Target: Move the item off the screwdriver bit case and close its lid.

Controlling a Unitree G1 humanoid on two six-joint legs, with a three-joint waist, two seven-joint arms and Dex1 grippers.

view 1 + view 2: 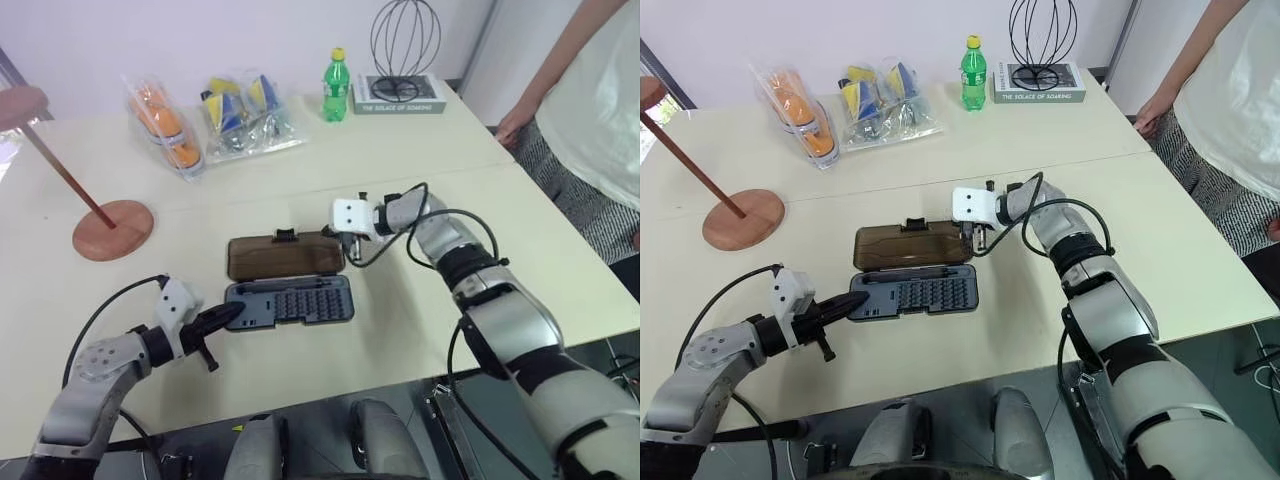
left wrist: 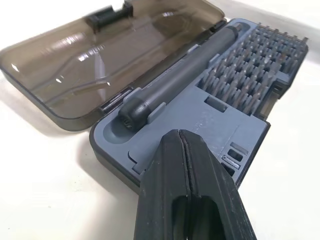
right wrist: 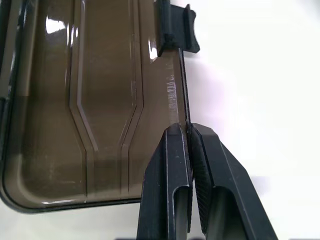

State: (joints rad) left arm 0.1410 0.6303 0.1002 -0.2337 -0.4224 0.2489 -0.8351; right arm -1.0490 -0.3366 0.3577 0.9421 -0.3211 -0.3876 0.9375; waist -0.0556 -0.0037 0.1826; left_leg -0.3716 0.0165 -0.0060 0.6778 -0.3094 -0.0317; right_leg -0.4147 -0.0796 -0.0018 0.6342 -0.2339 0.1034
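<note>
Screwdriver bit case (image 1: 290,301) lies open showing bits; right fingers (image 3: 191,131) pinch lid (image 1: 285,255), left fingers (image 2: 182,150) closed.

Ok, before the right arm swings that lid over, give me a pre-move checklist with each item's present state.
1. Wooden stand off the case: ok, it stands on the table, apart.
2. Lid open flat behind the bit case: ok.
3. Right gripper shut on the lid's far edge: ok.
4. Left gripper shut, tips over the case's near corner: not ok, in the lid's path.
5. Driver seated in its tray: ok.
</note>
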